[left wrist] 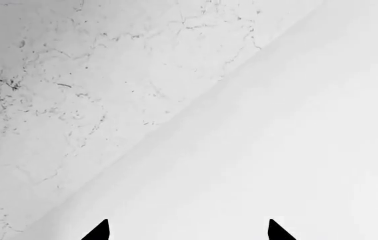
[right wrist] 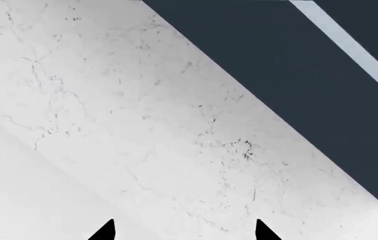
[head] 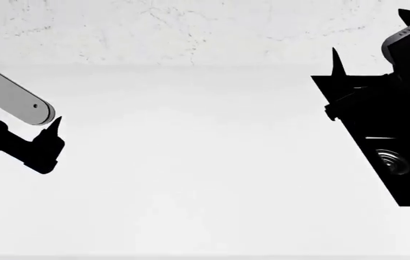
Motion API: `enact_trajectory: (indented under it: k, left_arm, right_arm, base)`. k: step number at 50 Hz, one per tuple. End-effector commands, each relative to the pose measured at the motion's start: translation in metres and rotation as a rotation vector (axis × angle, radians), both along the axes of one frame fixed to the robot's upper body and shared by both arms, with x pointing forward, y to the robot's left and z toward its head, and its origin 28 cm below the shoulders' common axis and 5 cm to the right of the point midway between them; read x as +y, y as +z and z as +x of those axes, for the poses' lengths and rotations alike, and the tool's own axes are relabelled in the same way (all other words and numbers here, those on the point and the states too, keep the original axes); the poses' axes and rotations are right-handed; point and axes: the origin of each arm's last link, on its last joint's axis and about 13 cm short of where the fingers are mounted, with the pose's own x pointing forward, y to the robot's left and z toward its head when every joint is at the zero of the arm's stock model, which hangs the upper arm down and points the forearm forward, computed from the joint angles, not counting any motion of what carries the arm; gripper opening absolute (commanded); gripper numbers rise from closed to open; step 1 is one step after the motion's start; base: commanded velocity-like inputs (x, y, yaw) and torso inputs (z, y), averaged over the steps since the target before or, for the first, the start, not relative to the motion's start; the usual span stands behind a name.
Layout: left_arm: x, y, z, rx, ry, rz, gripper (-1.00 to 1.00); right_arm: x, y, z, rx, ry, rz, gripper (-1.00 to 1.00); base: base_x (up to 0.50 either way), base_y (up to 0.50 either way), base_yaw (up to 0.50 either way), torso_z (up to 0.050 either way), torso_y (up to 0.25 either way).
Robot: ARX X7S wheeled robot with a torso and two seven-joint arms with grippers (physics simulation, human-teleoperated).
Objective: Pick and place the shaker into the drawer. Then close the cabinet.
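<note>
The left hand [head: 46,143] is black and hangs in the air at the left side of the head view, with nothing in it. In its own wrist view only two black pointed tips show at the picture's edge, one of them here [left wrist: 99,231], and they stand well apart, so this hand is wide. The right hand [head: 349,86] is at the right side of the head view, black too, with one sharp tip pointing up. In the right wrist view its two tips, one here [right wrist: 105,231], also stand well apart with nothing between them, so it is wide as well. Under both hands is a plain white table [head: 205,179], smooth and bare but for a black sink with a drain set into it by the right hand. Along the far edge of the table stands a white marble wall [head: 190,27] with thin dark cracks and specks. The left wrist view shows the same marble [left wrist: 75,90] meeting the smooth white top [left wrist: 295,150] in a straight line. The right wrist view shows marble [right wrist: 142,125] too, and past it a dark blue-grey panel [right wrist: 275,65] with a pale blue stripe [right wrist: 348,45] across it. The shaker and the drawer do not show in any of the pictures, so I cannot tell where they are.
</note>
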Motion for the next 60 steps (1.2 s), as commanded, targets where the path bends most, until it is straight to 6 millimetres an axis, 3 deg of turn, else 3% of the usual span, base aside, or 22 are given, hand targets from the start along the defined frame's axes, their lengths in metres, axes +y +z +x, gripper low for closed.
enact_trajectory:
  k: [1,8,16,23,26,29,33,37,42,46,52,56,58,60]
  left_arm:
    - [-0.002,-0.004,0.001,0.007,-0.026,-0.016,1.00]
    - [-0.002,-0.007,0.001,0.016,-0.031,-0.019,1.00]
    - [-0.001,-0.008,-0.001,0.004,-0.020,-0.023,1.00]
    - [0.005,0.009,-0.018,-0.077,0.018,-0.036,1.00]
    - [0.008,0.040,-0.032,-0.183,0.043,-0.019,1.00]
    - [0.004,0.089,-0.045,-0.338,0.041,0.009,1.00]
    - [-0.012,0.163,-0.058,-0.540,0.000,0.048,1.00]
    - [-0.026,0.208,-0.060,-0.652,-0.049,0.073,1.00]
    - [-0.048,0.247,-0.062,-0.783,-0.218,-0.019,1.00]
    - [-0.075,0.275,-0.075,-0.919,-0.423,-0.147,1.00]
    - [-0.116,0.296,-0.080,-0.955,-0.660,-0.228,1.00]
    - [-0.147,0.304,-0.063,-0.860,-0.931,-0.305,1.00]
    - [-0.162,0.306,-0.042,-0.803,-0.985,-0.301,1.00]
    - [-0.172,0.310,-0.010,-0.771,-0.958,-0.298,1.00]
  right_arm:
    - [0.001,-0.004,0.000,0.008,0.004,-0.002,1.00]
    - [0.002,-0.008,0.000,0.011,0.021,-0.023,1.00]
    - [0.002,-0.008,-0.002,0.010,0.014,-0.010,1.00]
    - [0.001,0.000,-0.004,-0.024,0.005,0.018,1.00]
    - [0.002,0.004,-0.004,-0.037,0.002,0.028,1.00]
    - [0.003,0.006,-0.003,-0.045,0.005,0.035,1.00]
    - [0.004,0.009,-0.002,-0.055,0.008,0.049,1.00]
    - [0.003,0.009,-0.001,-0.057,0.011,0.067,1.00]
    - [0.002,0.009,0.000,-0.057,0.010,0.087,1.00]
    - [0.003,0.010,0.001,-0.057,0.009,0.102,1.00]
    - [0.008,0.007,0.003,-0.051,0.022,0.134,1.00]
    - [0.008,0.005,0.001,-0.048,0.025,0.160,1.00]
    - [0.007,0.001,-0.001,-0.044,0.026,0.172,1.00]
    - [0.006,-0.005,-0.004,-0.036,0.026,0.185,1.00]
  base:
    - [0.50,-0.23,0.00,0.000,0.000]
    - [0.50,-0.02,0.00,0.000,0.001]
    - [0.00,0.00,0.00,0.000,0.001]
    - [0.00,0.00,0.00,0.000,0.000]
    - [0.00,0.00,0.00,0.000,0.000]
    - [0.00,0.00,0.00,0.000,0.000]
    - [0.00,0.00,0.00,0.000,0.000]
    - [0.00,0.00,0.00,0.000,0.000]
    - [0.00,0.00,0.00,0.000,0.000]
    - [0.00,0.00,0.00,0.000,0.000]
    - [0.00,0.00,0.00,0.007,0.016]
    - [0.00,0.00,0.00,0.013,0.024]
    - [0.00,0.00,0.00,0.005,0.018]
    - [0.00,0.00,0.00,0.011,0.012]
